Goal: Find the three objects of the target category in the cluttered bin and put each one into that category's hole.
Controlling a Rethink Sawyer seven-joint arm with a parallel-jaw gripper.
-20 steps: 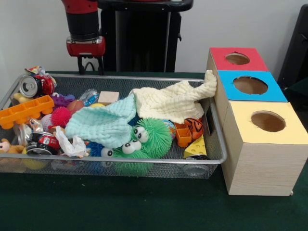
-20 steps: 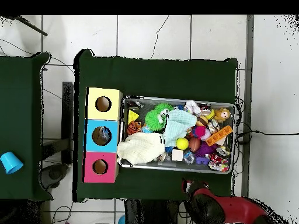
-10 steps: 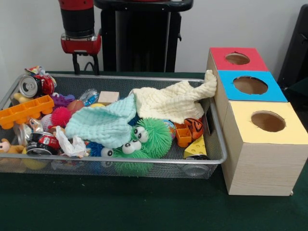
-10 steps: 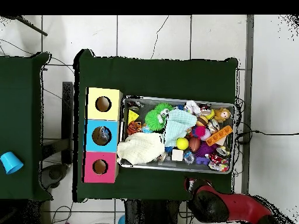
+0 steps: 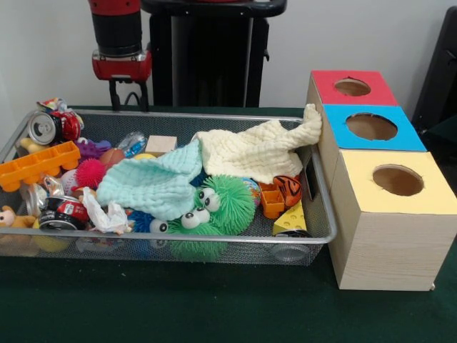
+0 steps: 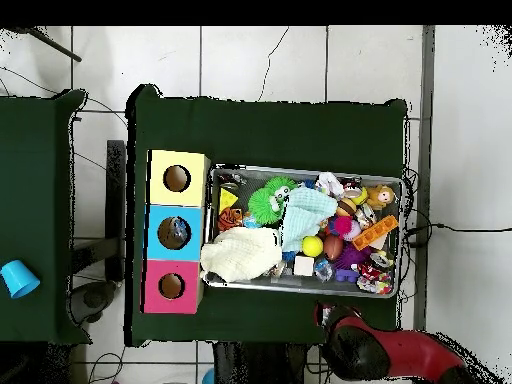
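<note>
Spread jaws mark the empty gripper (image 5: pixel 128 96) hanging behind the wire bin's (image 5: pixel 178 116) far rim in the front view, cloths and toys heaped inside, no writing legible; overhead, the bin (image 6: pixel 305 291) sits beside three holed boxes (image 6: pixel 177 230).

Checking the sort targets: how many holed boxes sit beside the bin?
3, in a row against the bin's end: red box farthest from the front camera, blue box in the middle, yellow box nearest. Each has one round hole on top. None looks hidden.
</note>
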